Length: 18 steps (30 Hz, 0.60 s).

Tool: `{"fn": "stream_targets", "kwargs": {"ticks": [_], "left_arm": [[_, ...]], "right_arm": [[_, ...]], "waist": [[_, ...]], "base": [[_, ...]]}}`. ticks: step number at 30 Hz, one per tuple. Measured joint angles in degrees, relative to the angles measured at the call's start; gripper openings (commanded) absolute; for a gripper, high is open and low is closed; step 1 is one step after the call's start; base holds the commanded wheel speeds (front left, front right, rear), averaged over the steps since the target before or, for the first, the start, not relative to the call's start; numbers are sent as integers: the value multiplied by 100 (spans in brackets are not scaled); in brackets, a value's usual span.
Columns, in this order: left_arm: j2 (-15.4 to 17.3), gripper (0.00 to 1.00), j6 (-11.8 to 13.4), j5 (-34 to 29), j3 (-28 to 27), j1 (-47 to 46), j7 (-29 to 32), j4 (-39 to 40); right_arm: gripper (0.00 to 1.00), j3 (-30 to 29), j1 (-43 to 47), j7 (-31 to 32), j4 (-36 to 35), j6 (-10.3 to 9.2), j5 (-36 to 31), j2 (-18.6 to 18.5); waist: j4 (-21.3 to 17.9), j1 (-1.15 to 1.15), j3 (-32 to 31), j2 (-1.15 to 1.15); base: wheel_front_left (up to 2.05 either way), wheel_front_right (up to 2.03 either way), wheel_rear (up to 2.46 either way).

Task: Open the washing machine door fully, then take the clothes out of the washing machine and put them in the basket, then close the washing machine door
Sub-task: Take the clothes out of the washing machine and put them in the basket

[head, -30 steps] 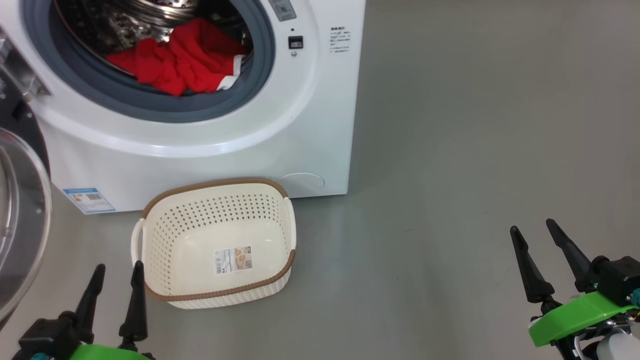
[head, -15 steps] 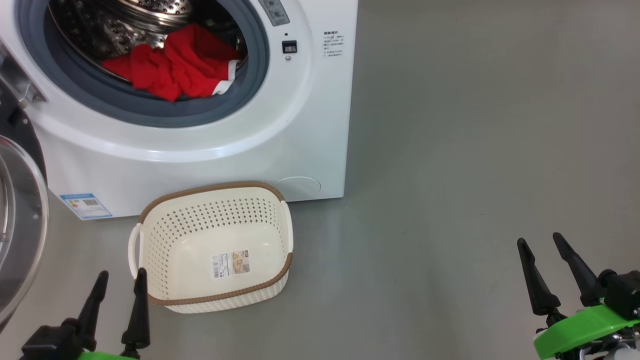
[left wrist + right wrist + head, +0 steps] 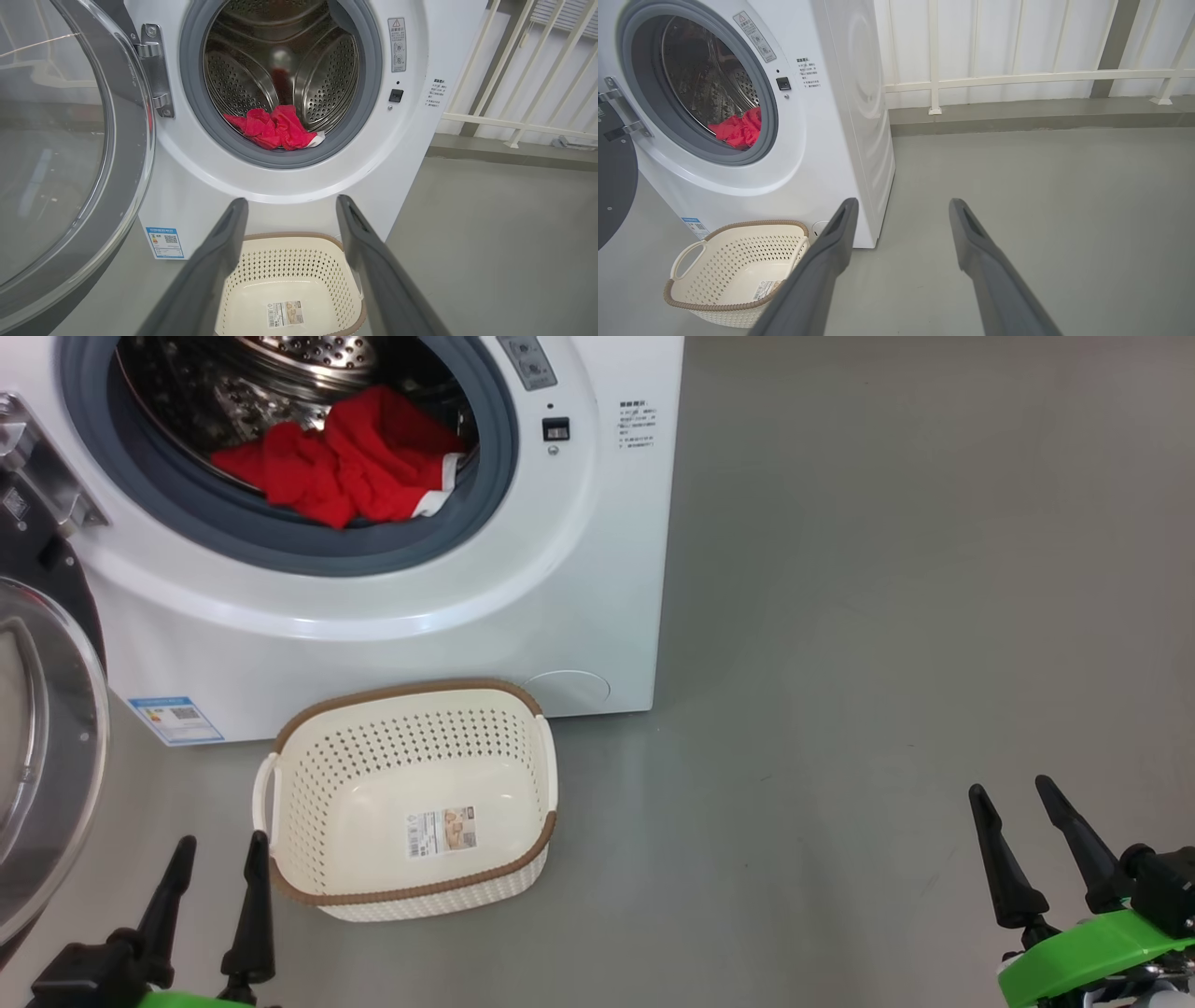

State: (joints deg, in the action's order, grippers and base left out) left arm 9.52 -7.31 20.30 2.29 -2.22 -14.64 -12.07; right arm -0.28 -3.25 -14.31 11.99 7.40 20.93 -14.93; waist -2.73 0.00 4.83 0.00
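The white washing machine [image 3: 523, 607] [image 3: 411, 154] [image 3: 822, 140] stands with its door [image 3: 42, 747] [image 3: 60, 154] swung open to the left. Red clothes [image 3: 350, 467] [image 3: 275, 130] [image 3: 738, 130] lie at the front of the steel drum. On the floor before the machine sits the cream basket [image 3: 411, 887] [image 3: 289, 242] [image 3: 719, 305], holding nothing but a paper label. My left gripper [image 3: 217, 842] [image 3: 289, 203] is open, held in the air back from the basket and well above it. Far to the right over bare floor, my right gripper [image 3: 1011, 786] [image 3: 901, 203] is open too. Neither touches anything.
Grey floor [image 3: 887, 616] stretches to the right of the machine. A white railing [image 3: 1017, 77] [image 3: 528, 93] on a low kerb runs behind. The open door's glass bowl bulges out at the far left, close to my left arm.
The head camera shifted slightly, so the whole picture slid a little. Both grippers stay open and well above the floor, and the clothes, basket and door keep their places.
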Motion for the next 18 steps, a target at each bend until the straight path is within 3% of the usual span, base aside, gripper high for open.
{"fn": "stream_targets", "kwargs": {"ticks": [10, 18], "left_arm": [[-4, 100, 0, -13, -27, 81, 0, 86], [-19, 100, 0, -58, -44, 80, 0, 82]], "right_arm": [[100, -10, 98, 0, -36, 0, -1, 3], [100, -3, 97, 0, -35, 0, -2, 0]], "waist": [[38, 0, 46, 0], [40, 0, 74, 0]], "base": [[5, -5, 0], [72, -100, 28]]}}
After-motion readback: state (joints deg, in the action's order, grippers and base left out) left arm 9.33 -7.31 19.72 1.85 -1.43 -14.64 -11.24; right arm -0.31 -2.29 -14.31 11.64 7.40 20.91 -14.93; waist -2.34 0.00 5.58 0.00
